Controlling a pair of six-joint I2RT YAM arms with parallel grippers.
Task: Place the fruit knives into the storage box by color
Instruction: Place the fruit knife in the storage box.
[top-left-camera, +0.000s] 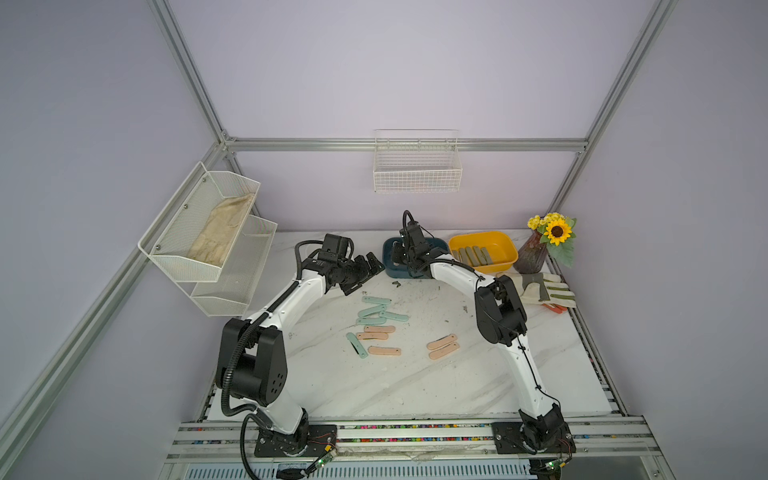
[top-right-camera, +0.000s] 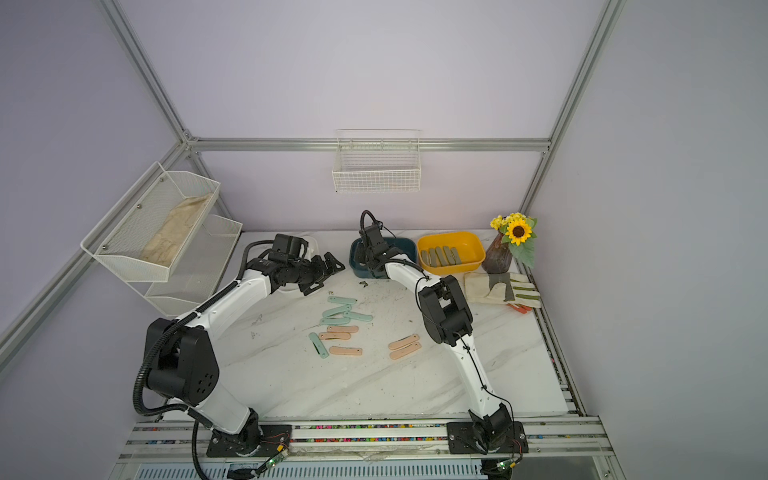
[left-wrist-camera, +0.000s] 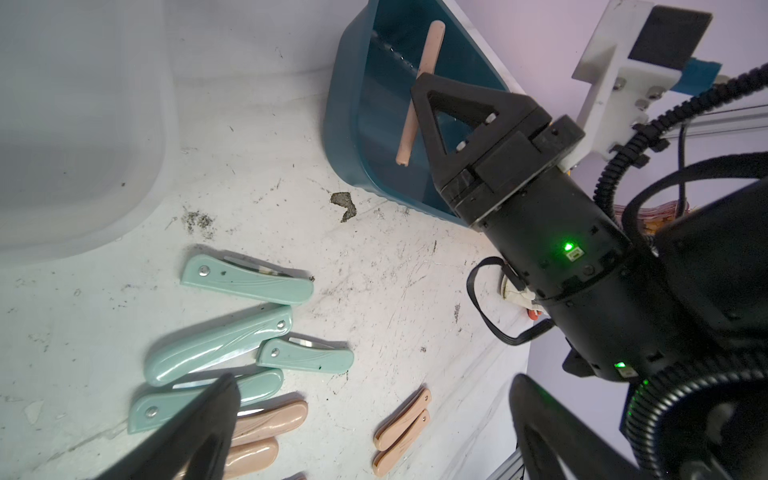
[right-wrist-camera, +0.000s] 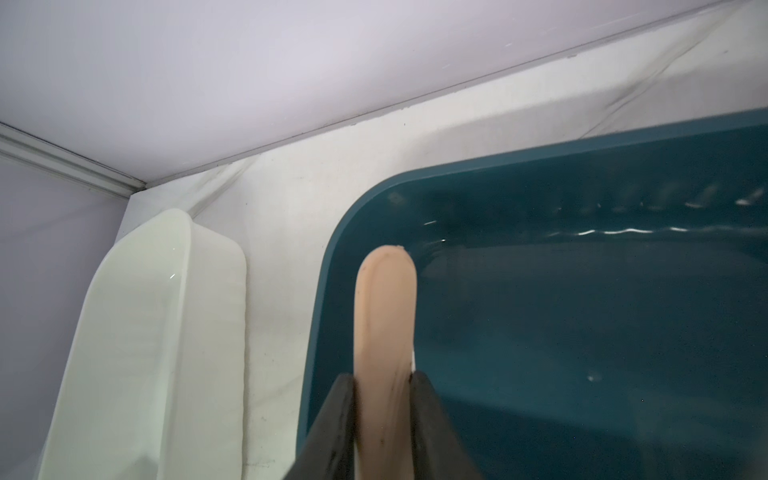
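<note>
Sorting was partly complete. The right pincer (right-wrist-camera: 383, 376) was clamped on one pink knife (right-wrist-camera: 384, 311), held end-forward over the left end of the blue box (right-wrist-camera: 540, 153), at centre frame in the right wrist view. The knife was not yet released, and no other knife showed in the visible part of that box. The yellow box (top-left-camera: 505, 241), at upper right of the table (top-left-camera: 415, 386) in both top views, held about five olive knives (top-left-camera: 471, 255) laid side by side. That colour appeared finished, since no olive knife lay on the table. The left pincer (top-left-camera: 365, 275) stood with its jaws wide apart and gripped nothing, poised above the knife cluster at centre frame. Five mint knives (top-left-camera: 372, 311) and five pink knives (top-left-camera: 384, 351) lay loose on the table, all unsorted. The white box (right-wrist-camera: 137, 332), at lower left of the right wrist view, showed no knife in its visible part and was judged to be the mint destination. Roughly a third of the job was done. No brand, label or writing could be read in any view.
</note>
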